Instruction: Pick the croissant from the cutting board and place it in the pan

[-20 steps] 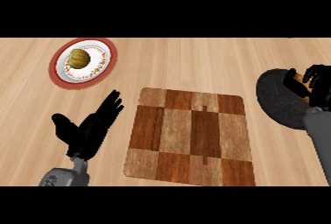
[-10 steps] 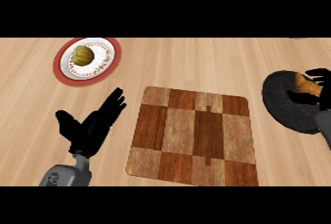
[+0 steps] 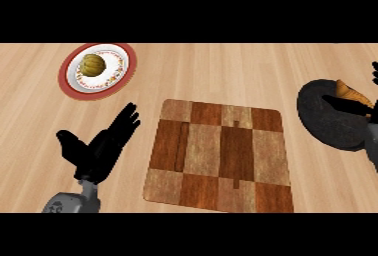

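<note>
The croissant (image 3: 349,91), orange-brown, shows over the black pan (image 3: 325,120) at the right edge of the head view. My right hand (image 3: 348,106) is mostly cut off by that edge, and its thumb lies against the croissant above the pan's inside. The wooden cutting board (image 3: 218,155) lies in the middle with nothing on it. My left hand (image 3: 103,147) rests open to the left of the board, fingers pointing up and to the right.
A red-rimmed white plate (image 3: 74,82) with a round yellow-green squash (image 3: 94,65) sits at the back left. Light wooden counter (image 3: 221,70) stretches between the plate, the board and the pan.
The right hand has let go of the croissant in the pan and sits further toward the right edge. The left hand has hardly moved.
</note>
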